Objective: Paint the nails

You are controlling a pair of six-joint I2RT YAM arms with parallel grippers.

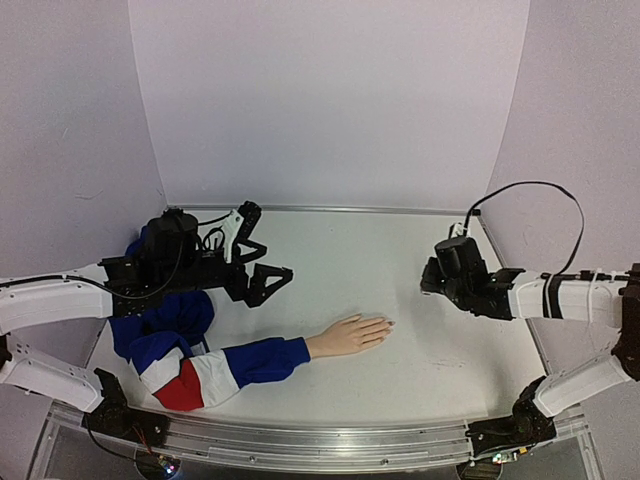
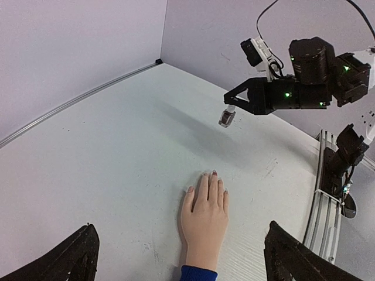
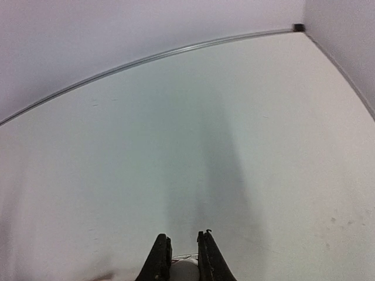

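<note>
The peach plastic pretend hand (image 2: 204, 216) lies flat on the white table (image 2: 117, 146), palm down. Its arm is in a blue, white and red cloth sleeve (image 1: 230, 368). The tiny nails (image 2: 214, 173) are at the ends of the fingers and point toward the right side of the table. They are too small to tell if there is any paint on them.

The right tool (image 2: 229, 107) is pinched tight on the pale top of a small dark polish bottle (image 2: 226, 119). The bottle hangs in the air above the table. It is past the fingertips and well apart from them.

The left tool (image 1: 270, 243) has its two fingers spread wide, with nothing between them. It hangs above the sleeve end and looks down at the pretend hand.

I think the painting has not really started, and this step is getting the polish ready. Next, I think the open left tool needs to reach over and hold the dark part of the bottle. Then the top may twist off. After that the brush must come down gently onto one nail.
</note>
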